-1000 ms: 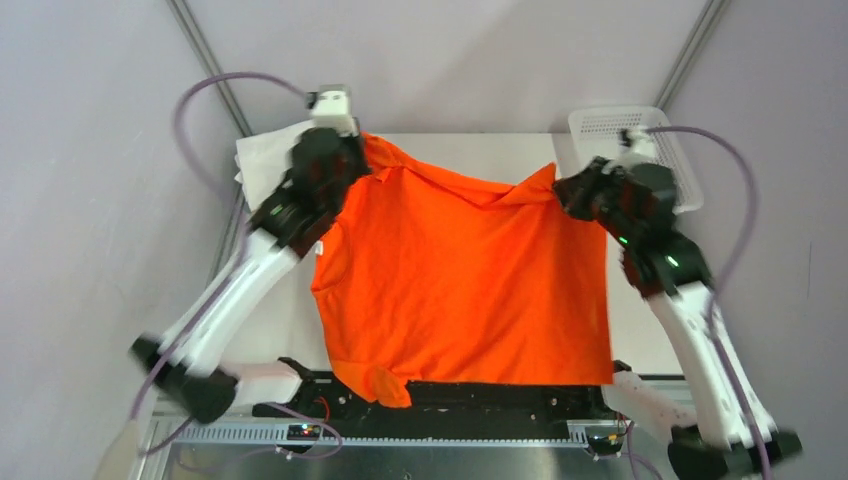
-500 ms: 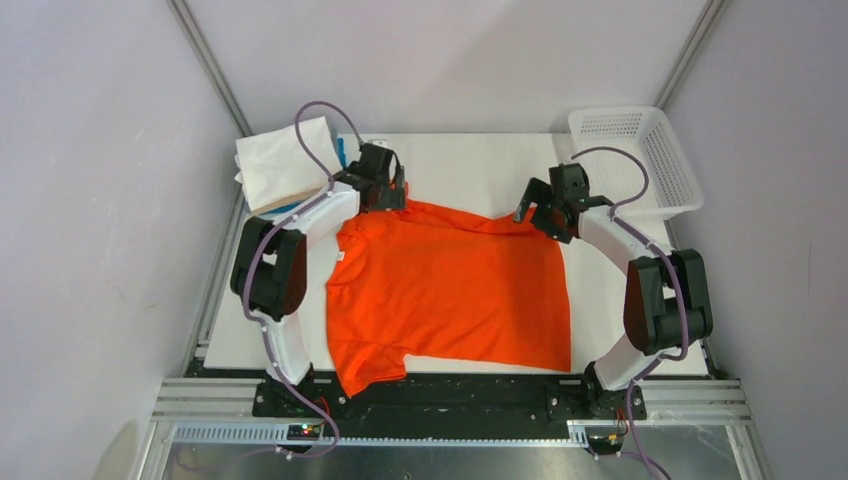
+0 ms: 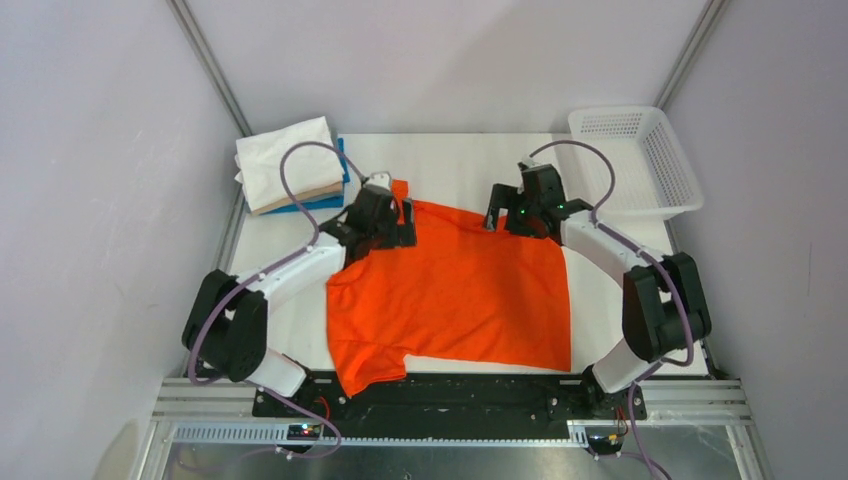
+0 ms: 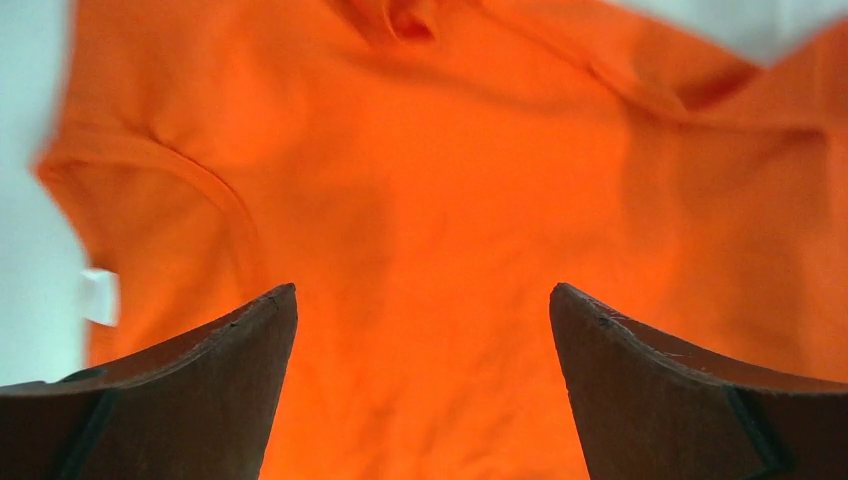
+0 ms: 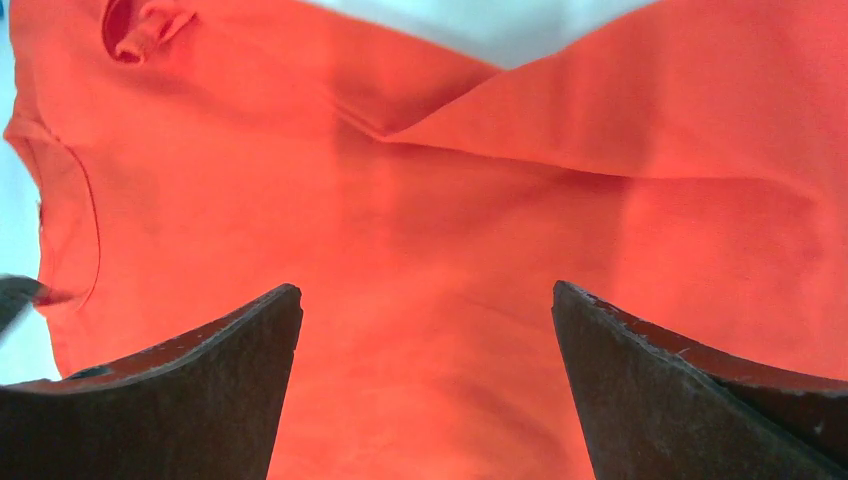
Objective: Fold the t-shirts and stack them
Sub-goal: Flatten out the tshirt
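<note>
A bright orange t-shirt [image 3: 450,295] lies spread on the white table, its near left sleeve hanging over the front edge. My left gripper [image 3: 400,222] hovers over the shirt's far left corner, open, nothing between its fingers [image 4: 215,350]. My right gripper [image 3: 497,212] hangs over the far right part, also open and empty. Both wrist views show orange cloth [image 4: 430,200] [image 5: 430,230] below spread jaws. A pile of folded t-shirts [image 3: 290,165], white on top over beige and blue, sits at the far left corner.
A white mesh basket [image 3: 640,160] stands at the far right corner. Bare table [image 3: 460,160] shows behind the shirt. Metal frame posts rise at both back corners, with purple walls around.
Both grippers have let go of the orange shirt and opened. The shirt dropped flat onto the table, and both arms have drawn inward over its far edge.
</note>
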Available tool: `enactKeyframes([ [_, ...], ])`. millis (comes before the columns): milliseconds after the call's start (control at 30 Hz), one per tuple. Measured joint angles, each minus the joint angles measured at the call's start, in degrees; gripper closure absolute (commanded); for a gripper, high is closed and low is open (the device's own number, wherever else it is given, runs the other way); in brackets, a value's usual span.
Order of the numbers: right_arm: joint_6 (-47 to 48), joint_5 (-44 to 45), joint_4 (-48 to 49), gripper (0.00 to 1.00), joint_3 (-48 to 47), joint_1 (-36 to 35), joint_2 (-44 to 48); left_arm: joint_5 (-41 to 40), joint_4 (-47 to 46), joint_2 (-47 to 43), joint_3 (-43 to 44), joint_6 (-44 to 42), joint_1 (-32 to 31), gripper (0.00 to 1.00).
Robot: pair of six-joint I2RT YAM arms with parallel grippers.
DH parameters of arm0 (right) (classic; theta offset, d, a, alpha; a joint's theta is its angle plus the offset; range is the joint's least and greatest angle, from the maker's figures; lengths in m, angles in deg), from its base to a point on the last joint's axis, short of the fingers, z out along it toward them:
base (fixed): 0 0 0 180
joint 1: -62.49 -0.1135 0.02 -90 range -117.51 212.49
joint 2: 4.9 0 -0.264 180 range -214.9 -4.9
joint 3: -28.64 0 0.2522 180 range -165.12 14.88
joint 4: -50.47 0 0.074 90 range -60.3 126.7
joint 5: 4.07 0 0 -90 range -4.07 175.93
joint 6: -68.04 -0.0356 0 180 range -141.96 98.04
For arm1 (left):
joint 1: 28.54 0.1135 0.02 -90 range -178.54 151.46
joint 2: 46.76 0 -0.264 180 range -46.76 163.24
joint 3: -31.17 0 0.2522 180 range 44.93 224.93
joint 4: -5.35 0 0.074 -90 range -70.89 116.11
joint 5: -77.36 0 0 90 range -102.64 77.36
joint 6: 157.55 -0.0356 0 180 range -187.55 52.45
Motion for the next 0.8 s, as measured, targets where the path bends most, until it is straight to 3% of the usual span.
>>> enactKeyframes([
  [267,-2.2,-3.5,8.0,0.01,-0.4,-2.1,-10.7,3.5,-7.4,-1.6,-15.8,5.9,-3.7,0.0],
  [433,-5.8,-3.5,13.9,0.01,-3.0,-1.4,-17.7,3.4,-11.1,-1.2,-20.1,7.7,-3.7,0.0],
  [600,-11.3,-1.5,18.1,0.0,-10.7,1.2,-24.8,3.0,-16.0,-2.6,-23.4,8.3,-3.7,0.0],
  [800,-17.3,4.9,16.2,0.0,-26.2,4.7,-34.9,3.0,-20.0,-4.4,-26.6,8.2,-3.7,0.0],
])
